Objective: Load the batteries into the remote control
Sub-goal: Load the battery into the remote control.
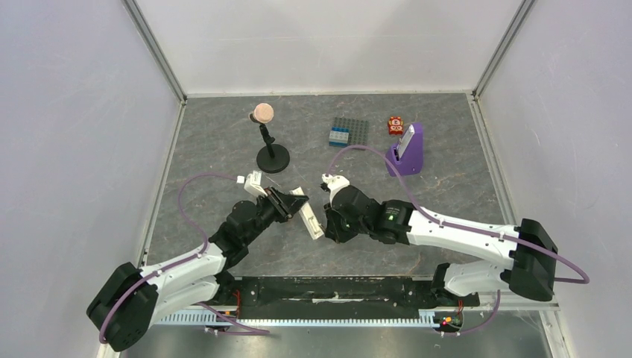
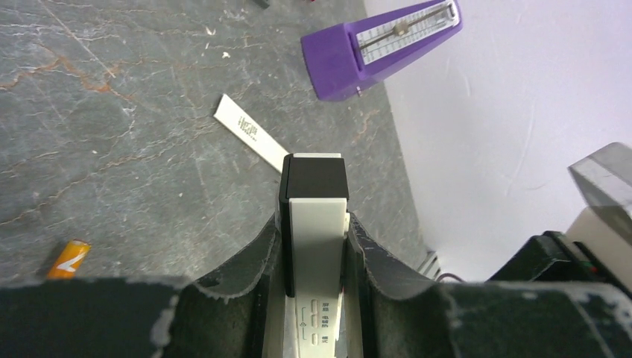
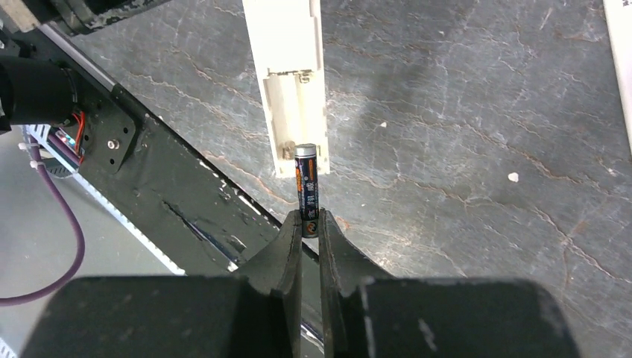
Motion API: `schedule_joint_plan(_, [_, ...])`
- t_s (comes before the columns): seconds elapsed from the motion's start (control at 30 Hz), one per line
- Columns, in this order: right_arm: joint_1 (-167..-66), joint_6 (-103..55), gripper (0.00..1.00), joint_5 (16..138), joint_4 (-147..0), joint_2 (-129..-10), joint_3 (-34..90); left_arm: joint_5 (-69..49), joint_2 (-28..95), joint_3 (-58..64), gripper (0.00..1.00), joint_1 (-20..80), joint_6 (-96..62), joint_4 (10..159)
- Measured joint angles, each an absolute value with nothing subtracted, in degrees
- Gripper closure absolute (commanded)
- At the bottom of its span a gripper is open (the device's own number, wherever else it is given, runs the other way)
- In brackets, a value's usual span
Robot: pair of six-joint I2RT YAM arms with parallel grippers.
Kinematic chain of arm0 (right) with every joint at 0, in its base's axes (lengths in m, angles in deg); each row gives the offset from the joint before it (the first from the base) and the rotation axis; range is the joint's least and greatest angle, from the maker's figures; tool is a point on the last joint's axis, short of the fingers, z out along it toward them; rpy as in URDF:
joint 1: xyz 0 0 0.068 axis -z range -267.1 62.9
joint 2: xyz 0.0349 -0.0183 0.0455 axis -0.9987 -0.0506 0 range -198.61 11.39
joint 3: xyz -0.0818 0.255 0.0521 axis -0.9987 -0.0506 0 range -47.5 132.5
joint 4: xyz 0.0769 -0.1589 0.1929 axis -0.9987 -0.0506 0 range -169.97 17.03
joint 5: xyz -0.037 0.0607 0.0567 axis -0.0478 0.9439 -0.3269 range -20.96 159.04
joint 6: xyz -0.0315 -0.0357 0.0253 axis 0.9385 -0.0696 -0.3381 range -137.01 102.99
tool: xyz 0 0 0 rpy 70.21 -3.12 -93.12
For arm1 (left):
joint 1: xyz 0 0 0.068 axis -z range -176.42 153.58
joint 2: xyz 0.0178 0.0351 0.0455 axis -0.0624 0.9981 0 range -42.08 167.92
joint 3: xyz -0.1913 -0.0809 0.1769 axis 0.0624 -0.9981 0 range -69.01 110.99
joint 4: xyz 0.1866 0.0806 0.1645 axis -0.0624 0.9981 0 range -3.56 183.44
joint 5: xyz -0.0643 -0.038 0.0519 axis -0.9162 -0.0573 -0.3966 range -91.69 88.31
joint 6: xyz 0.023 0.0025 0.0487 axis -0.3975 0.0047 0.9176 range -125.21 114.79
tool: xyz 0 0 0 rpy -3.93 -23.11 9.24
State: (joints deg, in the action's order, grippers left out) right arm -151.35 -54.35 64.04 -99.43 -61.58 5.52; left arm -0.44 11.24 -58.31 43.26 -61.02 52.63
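White remote control [image 3: 283, 37], recess [image 3: 291, 112] bare; dark battery [image 3: 306, 190] at its end.

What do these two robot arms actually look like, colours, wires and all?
Both the left arm and the right arm have smooth white shells between chunky black joints. A thin purple cable loops along each. The right arm shows a small green light. The fingers are black and angular, with scuffed whitish edges.
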Motion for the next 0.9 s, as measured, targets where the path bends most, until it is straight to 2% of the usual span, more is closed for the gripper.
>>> schedule_joint_plan(0.63, [-151.44, -55.66, 0.97, 61.96, -98.86, -67.57, 9.56, 1.27, 8.39, -59.23, 0.98, 43.22, -67.58, 52.92])
schedule_joint_plan(0.9, [-151.0, -53.82, 0.94, 61.44, -103.4, -74.37, 16.49, 1.18, 11.02, -59.34, 0.98, 42.98, -69.09, 52.15])
